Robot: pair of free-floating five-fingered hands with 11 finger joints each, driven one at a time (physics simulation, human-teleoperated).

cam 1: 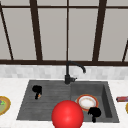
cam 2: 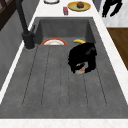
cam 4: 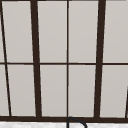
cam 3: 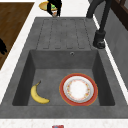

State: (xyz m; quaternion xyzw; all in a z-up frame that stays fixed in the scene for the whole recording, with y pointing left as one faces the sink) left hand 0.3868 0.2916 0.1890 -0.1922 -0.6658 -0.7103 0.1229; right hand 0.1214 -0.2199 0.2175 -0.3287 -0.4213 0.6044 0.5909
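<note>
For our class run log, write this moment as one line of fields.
left hand: shut on small orange-white object, over grey ribbed drainboard | right hand: idle, front of basin | basin: yellow banana, red-rimmed white plate

The robot is two free-floating hands, the left hand (cam 1: 37,89) and the right hand (cam 1: 94,112), with no arms or body attached. Both are uniformly matte black and gripper-shaped, with two jaw-like fingers each. No markings, cables or screws can be made out.
</note>
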